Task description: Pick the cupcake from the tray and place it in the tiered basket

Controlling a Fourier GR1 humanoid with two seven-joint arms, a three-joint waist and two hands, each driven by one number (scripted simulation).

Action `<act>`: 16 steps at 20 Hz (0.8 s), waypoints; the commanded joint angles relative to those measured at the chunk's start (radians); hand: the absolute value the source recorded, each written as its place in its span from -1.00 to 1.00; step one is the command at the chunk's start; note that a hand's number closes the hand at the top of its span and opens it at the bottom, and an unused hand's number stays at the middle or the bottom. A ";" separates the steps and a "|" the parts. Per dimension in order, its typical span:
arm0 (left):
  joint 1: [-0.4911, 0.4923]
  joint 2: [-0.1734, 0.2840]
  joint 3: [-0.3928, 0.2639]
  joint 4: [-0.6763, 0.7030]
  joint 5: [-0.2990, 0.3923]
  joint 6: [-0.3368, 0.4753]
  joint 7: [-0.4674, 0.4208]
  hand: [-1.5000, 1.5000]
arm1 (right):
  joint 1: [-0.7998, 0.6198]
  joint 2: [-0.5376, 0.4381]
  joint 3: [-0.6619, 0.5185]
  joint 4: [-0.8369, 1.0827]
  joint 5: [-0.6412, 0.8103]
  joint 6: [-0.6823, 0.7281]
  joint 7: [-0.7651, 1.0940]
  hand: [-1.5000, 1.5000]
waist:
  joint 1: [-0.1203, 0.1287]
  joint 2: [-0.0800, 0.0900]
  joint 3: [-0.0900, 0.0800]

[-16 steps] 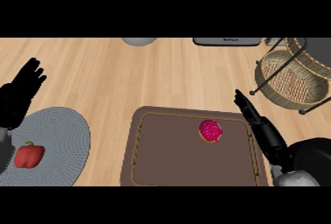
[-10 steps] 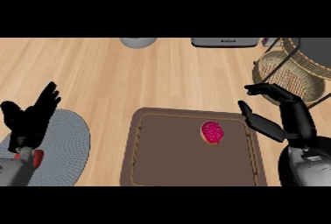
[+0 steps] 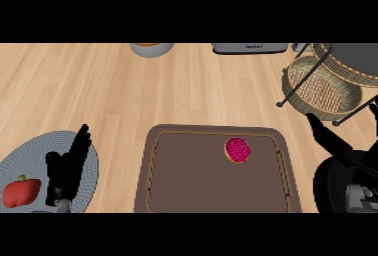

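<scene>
We see cupcake (image 3: 238, 150) on tray (image 3: 159, 165), untouched; tiered basket (image 3: 325, 87) cut off at right. Left hand (image 3: 68, 170) & right hand (image 3: 332, 145): fingers straight, empty.

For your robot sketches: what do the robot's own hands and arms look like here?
Both hands are black with slender fingers. The left hand shows thin tapering fingers above a bit of grey forearm. The right hand joins a grey forearm. No cables or markings show.

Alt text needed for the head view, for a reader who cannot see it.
A pink cupcake lies on a brown tray, untouched, between the open left hand and open right hand. A wicker tiered basket stands at upper right; a red pepper sits on a grey plate at lower left.
</scene>
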 commanded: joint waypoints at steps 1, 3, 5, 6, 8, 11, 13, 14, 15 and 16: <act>0.055 -0.023 -0.035 -0.045 -0.028 0.029 0.003 0.00 | 0.120 0.045 0.137 -0.225 0.221 -0.059 0.198 -1.00 | 0.015 0.003 -0.001; 0.029 -0.050 -0.041 -0.012 -0.043 0.044 -0.014 0.00 | 0.150 0.022 0.167 -0.205 0.311 0.021 0.330 -1.00 | 0.014 0.009 -0.003; 0.037 -0.034 -0.044 -0.023 -0.044 0.035 -0.008 0.00 | 0.159 0.002 0.222 -0.177 0.304 0.149 0.418 -1.00 | 0.026 0.010 -0.008; 0.030 -0.046 -0.046 -0.034 -0.050 0.053 -0.002 0.00 | 0.189 -0.025 0.219 -0.213 0.319 0.199 0.483 -1.00 | 0.015 0.008 -0.007; 0.018 -0.054 -0.053 -0.018 -0.059 0.051 -0.012 0.00 | 0.181 -0.055 0.266 -0.215 0.377 0.293 0.576 -1.00 | 0.024 0.014 -0.010; 0.044 -0.031 -0.051 -0.028 -0.050 0.023 -0.018 0.00 | 0.176 -0.098 0.308 -0.213 0.469 0.430 0.728 -1.00 | 0.049 0.016 -0.010; 0.032 -0.041 -0.049 -0.026 -0.052 0.029 -0.020 0.00 | 0.153 -0.127 0.338 -0.246 0.531 0.537 0.837 -1.00 | 0.049 0.015 -0.010; 0.030 -0.053 -0.061 -0.039 -0.060 0.042 -0.009 0.00 | 0.132 -0.125 0.348 -0.255 0.561 0.581 0.897 -1.00 | 0.055 0.015 -0.010; 0.026 -0.076 -0.073 -0.024 -0.072 0.058 -0.019 0.00 | 0.130 -0.124 0.381 -0.259 0.600 0.624 0.940 -1.00 | 0.050 0.016 -0.011; 0.014 -0.062 -0.063 -0.024 -0.057 0.036 -0.002 0.00 | 0.080 -0.116 0.366 -0.284 0.637 0.669 1.020 -1.00 | 0.050 0.016 -0.008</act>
